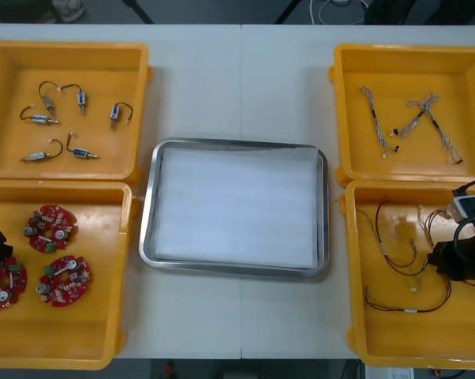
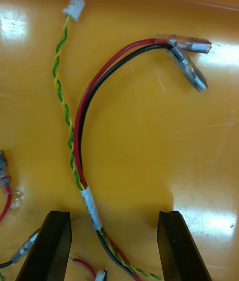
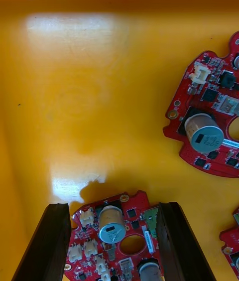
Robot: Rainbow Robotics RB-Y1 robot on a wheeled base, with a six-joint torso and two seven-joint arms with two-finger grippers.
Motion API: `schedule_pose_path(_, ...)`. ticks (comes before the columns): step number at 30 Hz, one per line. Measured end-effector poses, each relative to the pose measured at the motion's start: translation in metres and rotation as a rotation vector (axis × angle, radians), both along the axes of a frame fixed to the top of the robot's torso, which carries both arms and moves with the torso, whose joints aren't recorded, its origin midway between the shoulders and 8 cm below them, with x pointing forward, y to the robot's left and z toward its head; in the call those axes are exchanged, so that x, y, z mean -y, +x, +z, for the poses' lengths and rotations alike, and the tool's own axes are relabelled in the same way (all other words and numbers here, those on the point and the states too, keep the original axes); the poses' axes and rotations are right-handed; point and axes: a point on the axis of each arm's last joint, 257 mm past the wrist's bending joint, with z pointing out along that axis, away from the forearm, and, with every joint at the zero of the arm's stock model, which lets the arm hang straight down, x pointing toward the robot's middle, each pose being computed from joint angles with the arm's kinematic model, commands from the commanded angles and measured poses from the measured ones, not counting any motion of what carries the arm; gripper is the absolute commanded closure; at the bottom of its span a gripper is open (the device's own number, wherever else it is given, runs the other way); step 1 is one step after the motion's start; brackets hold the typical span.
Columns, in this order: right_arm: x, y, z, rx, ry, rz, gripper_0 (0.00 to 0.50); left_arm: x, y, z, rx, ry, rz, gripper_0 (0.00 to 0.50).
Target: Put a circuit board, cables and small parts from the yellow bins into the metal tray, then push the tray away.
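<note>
Circuit board [image 3: 112,228] between spread left pincer [image 3: 113,207], cable [image 2: 91,206] between spread right pincer [image 2: 113,213]

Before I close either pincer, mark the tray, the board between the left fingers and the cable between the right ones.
metal tray [image 1: 147,229], front view, left rim.
circuit board [image 3: 111,225], left wrist view, its grey cylinder.
cable [image 2: 91,207], right wrist view, white sleeve.

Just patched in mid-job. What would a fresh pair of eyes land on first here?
The metal tray sits at the table's centre, white inside with nothing in it. The left hand is open over a red circuit board in the near left yellow bin; the right hand is open around a red and yellow cable in the near right yellow bin.
</note>
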Motion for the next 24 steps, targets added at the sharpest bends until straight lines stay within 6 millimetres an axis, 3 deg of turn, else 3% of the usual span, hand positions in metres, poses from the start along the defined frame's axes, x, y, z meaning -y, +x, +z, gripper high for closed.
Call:
schedule_pose_path(9, 0.000, -0.001, -0.003, -0.003, -0.006, 0.003, 0.000, -0.005, -0.007, -0.007, -0.012, 0.004, 0.011, 0.000)
schedule_pose_path(10, -0.001, -0.001, -0.003, -0.005, -0.007, 0.005, 0.053, -0.006, -0.007, -0.007, -0.013, 0.005, 0.012, 0.000)
schedule_pose_path(11, -0.001, -0.001, -0.003, -0.005, -0.007, 0.006, 0.195, -0.006, -0.008, -0.008, -0.013, 0.008, 0.012, 0.000)
schedule_pose_path(12, -0.001, -0.001, -0.003, -0.005, -0.008, 0.006, 0.456, -0.007, -0.007, -0.008, -0.011, 0.013, 0.011, 0.000)
schedule_pose_path(13, -0.001, -0.001, -0.004, -0.006, -0.008, 0.007, 0.500, -0.007, -0.006, -0.009, -0.008, 0.019, 0.010, 0.000)
schedule_pose_path(24, -0.003, -0.002, -0.004, -0.009, -0.004, 0.011, 0.500, -0.007, -0.007, -0.016, -0.013, 0.040, -0.003, 0.000)
